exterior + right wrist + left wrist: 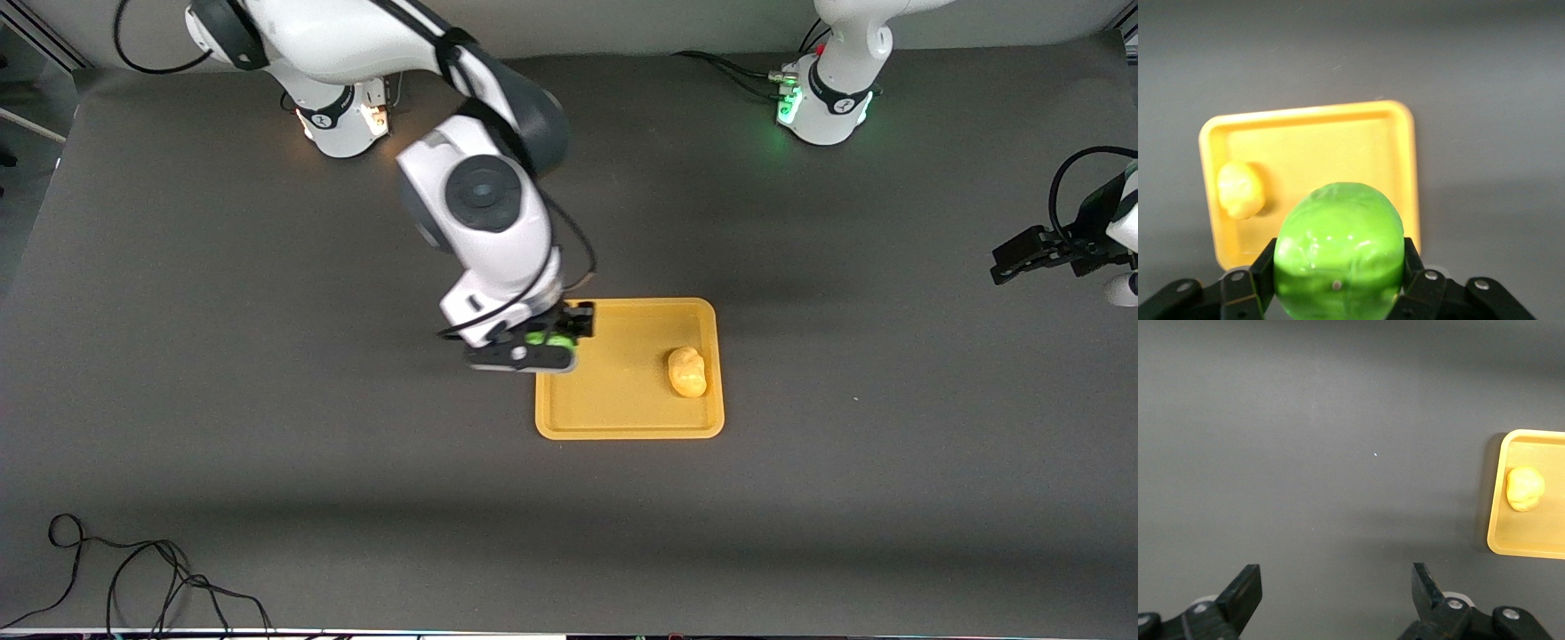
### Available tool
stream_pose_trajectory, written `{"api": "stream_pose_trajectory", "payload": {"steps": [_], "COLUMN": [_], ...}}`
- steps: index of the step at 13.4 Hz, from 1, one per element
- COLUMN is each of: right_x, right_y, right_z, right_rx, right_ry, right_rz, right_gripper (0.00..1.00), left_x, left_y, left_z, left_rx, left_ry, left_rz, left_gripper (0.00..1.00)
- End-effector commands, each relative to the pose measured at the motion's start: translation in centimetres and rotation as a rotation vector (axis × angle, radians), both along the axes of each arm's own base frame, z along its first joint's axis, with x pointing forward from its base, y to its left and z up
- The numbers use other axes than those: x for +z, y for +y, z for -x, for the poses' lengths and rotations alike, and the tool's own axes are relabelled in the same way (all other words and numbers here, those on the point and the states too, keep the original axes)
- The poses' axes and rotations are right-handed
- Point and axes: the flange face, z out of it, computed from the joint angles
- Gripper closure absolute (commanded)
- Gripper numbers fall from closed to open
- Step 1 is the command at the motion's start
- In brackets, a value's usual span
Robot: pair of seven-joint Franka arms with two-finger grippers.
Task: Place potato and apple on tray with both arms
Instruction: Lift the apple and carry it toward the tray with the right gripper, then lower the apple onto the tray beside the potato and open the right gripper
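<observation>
Glossy green apple (1338, 250) clamped in right gripper (544, 342) fingers over tray (613, 404) edge; potato (686, 372) sits at the tray's other end; left gripper (1338, 597) waits, fingers spread wide and empty.

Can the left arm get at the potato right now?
Probably yes. The potato lies uncovered on the tray at the left arm's end; the left gripper is open over bare table. The right gripper, holding the apple, is over the tray's right-arm end.
</observation>
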Motion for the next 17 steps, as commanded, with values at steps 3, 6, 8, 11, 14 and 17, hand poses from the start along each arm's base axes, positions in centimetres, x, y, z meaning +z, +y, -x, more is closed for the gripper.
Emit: {"api": "stream_pose_trajectory", "payload": {"steps": [3,6,8,11,14,17], "right_x": [-10.9,-16.1,-18.8,-21.7,-22.6,-22.7], "right_y": [5.8,6.0,5.8,5.4,5.2,5.1], "right_z": [1.1,0.7,0.6,0.6,0.4,0.2], "right_rx": [0.034,0.040,0.058,0.068,0.061,0.058], "right_ry": [-0.046,-0.057,-0.072,-0.076,-0.080,-0.084], "right_rz": [-0.015,-0.011,0.020,0.050,0.043,0.036], "right_gripper": [0.43,0.43,0.43,0.42,0.42,0.25], "left_x": [0.2,0.2,0.2,0.2,0.2,0.2], "left_y": [0.1,0.1,0.1,0.2,0.1,0.3], "left_z": [0.1,0.1,0.1,0.1,0.1,0.1], "left_rx": [-0.014,-0.014,-0.014,-0.013,-0.014,-0.011], "left_ry": [-0.010,-0.010,-0.010,-0.009,-0.009,-0.009], "left_rz": [-0.006,-0.006,-0.006,-0.006,-0.006,-0.006], "left_gripper": [0.00,0.00,0.00,0.00,0.00,0.00]}}
